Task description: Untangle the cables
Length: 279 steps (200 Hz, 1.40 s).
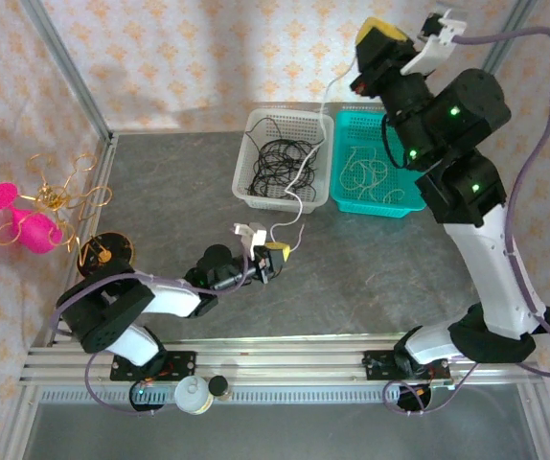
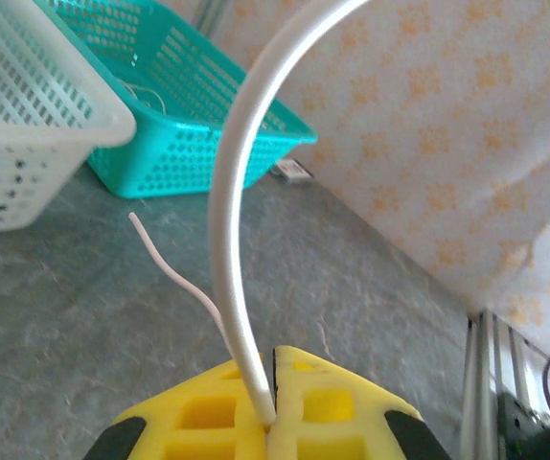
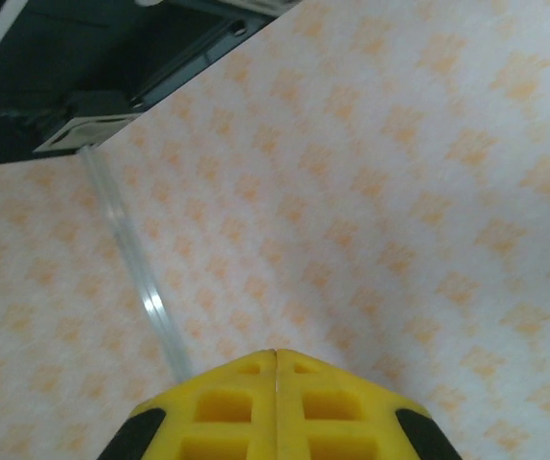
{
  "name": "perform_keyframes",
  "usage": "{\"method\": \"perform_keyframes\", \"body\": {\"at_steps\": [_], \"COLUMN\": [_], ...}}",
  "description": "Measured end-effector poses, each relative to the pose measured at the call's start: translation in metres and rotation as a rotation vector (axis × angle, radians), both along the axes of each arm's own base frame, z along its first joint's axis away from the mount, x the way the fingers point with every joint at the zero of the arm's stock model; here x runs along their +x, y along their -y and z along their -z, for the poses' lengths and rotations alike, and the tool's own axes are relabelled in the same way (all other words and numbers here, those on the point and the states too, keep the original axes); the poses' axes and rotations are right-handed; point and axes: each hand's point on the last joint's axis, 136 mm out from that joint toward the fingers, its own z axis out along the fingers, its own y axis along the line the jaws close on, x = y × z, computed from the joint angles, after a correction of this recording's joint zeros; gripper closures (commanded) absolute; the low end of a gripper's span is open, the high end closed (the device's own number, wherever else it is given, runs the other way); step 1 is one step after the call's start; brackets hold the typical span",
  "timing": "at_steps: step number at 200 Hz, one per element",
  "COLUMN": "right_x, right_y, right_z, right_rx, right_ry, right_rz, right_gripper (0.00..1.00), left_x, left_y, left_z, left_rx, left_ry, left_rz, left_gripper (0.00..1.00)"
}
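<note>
Just beyond the left hand, low over the tabletop, a white basket holds black cables and a teal basket holds pale cables, seemingly to keep the sorted colours apart. The right hand hangs high above the baskets, fingers pressed together; whether it grips anything I cannot tell. The left hand is clamped tight on a white cable arching away from it toward the baskets, likely anchoring it for pulling free.

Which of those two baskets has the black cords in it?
The white basket, left of the teal basket: black cords lie in it, while the teal one holds white cords.
</note>
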Motion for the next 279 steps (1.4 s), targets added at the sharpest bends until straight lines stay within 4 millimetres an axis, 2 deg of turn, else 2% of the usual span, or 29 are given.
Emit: {"method": "perform_keyframes", "body": {"at_steps": [24, 73, 125, 212, 259, 279], "right_x": [0.013, 0.033, 0.041, 0.075, 0.101, 0.106], "right_y": [0.017, 0.032, 0.042, 0.047, 0.07, 0.073], "right_z": [-0.003, 0.0, -0.006, 0.013, 0.029, 0.034], "right_rx": [-0.001, -0.052, -0.078, -0.138, -0.147, -0.151], "right_ry": [0.008, 0.024, 0.07, 0.059, 0.008, -0.008], "right_rz": [0.053, 0.095, 0.123, 0.213, 0.273, 0.275], "right_gripper": [1.0, 1.0, 1.0, 1.0, 1.0, 1.0], "left_x": [-0.01, -0.032, -0.065, -0.086, -0.092, -0.092], "left_y": [0.001, -0.005, 0.012, 0.021, 0.021, 0.021], "left_z": [0.008, 0.039, 0.053, 0.056, 0.053, 0.052], "left_rx": [0.054, 0.146, 0.184, 0.175, 0.146, 0.142], "left_ry": [-0.027, -0.111, -0.146, -0.166, -0.159, -0.163], "left_rz": [0.025, 0.075, 0.212, 0.287, 0.296, 0.294], "left_gripper": [1.0, 1.0, 1.0, 1.0, 1.0, 1.0]}}
